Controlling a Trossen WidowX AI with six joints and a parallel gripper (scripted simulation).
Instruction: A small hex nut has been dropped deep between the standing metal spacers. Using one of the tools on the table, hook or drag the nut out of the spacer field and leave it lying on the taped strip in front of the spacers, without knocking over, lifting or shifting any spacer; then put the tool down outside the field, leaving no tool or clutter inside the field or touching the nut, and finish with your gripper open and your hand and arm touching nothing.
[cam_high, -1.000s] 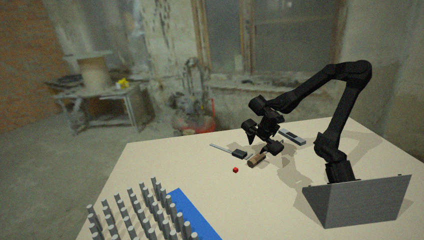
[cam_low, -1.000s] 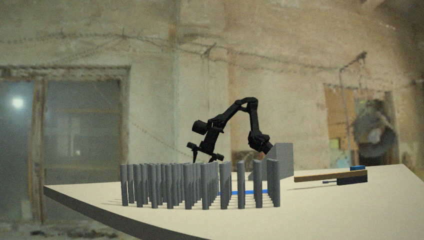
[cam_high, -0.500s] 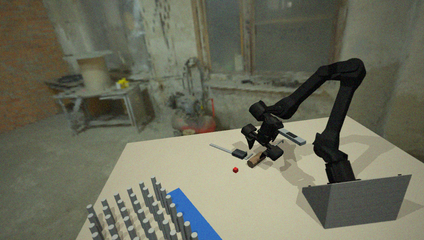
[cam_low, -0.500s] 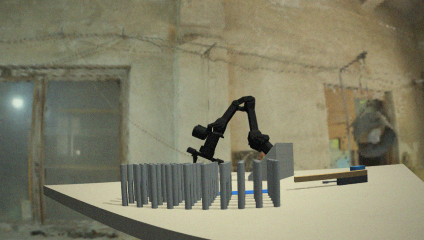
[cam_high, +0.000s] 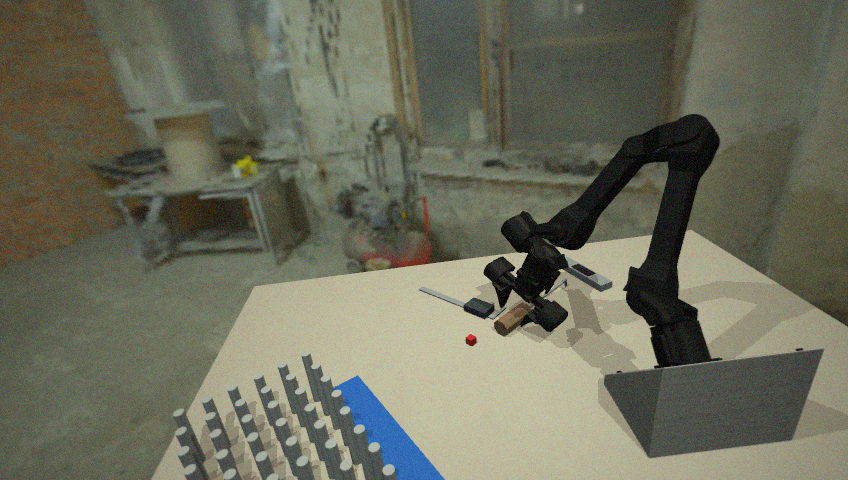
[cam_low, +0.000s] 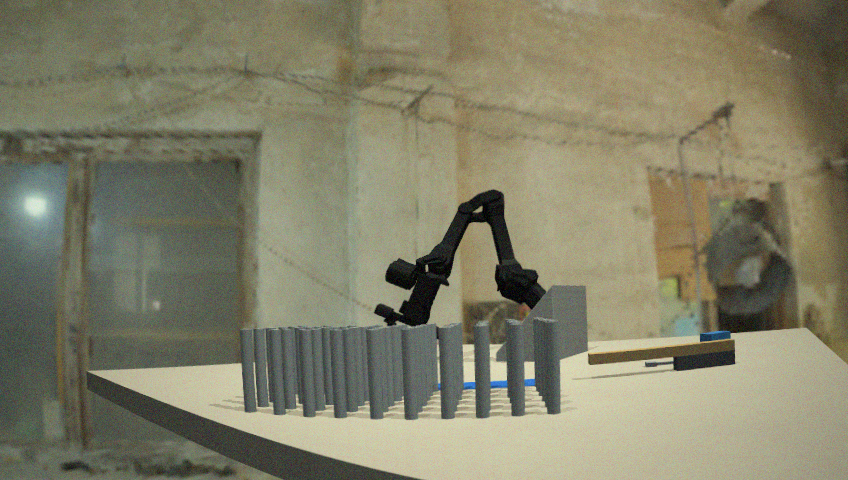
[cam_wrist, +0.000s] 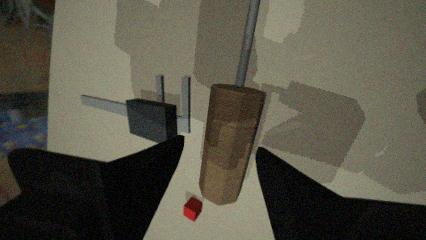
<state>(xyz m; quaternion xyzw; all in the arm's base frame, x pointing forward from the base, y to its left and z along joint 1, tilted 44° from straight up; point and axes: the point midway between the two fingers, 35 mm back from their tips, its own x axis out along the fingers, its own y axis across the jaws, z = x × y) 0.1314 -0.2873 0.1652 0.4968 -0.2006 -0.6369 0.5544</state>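
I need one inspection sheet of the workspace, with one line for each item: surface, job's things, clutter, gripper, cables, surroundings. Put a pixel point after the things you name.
Surface: pale table top (cam_high: 416, 350) (cam_low: 624, 416), shadows across it.
Job's things: grey spacers (cam_high: 306, 371) (cam_low: 410, 374) upright; blue strip (cam_high: 386, 425) (cam_low: 499, 384) beside them; brown-handled tool (cam_high: 510, 320) (cam_wrist: 231, 145) lying on the table; hex nut not made out.
Clutter: small red cube (cam_high: 470, 340) (cam_wrist: 192, 209) near the brown handle.
Gripper: gripper (cam_high: 516, 310) (cam_wrist: 220, 146) open, its fingers on either side of the handle, not clamped.
Cables: nothing seen.
Surroundings: worn walls, windows and an old workbench, beyond the table.
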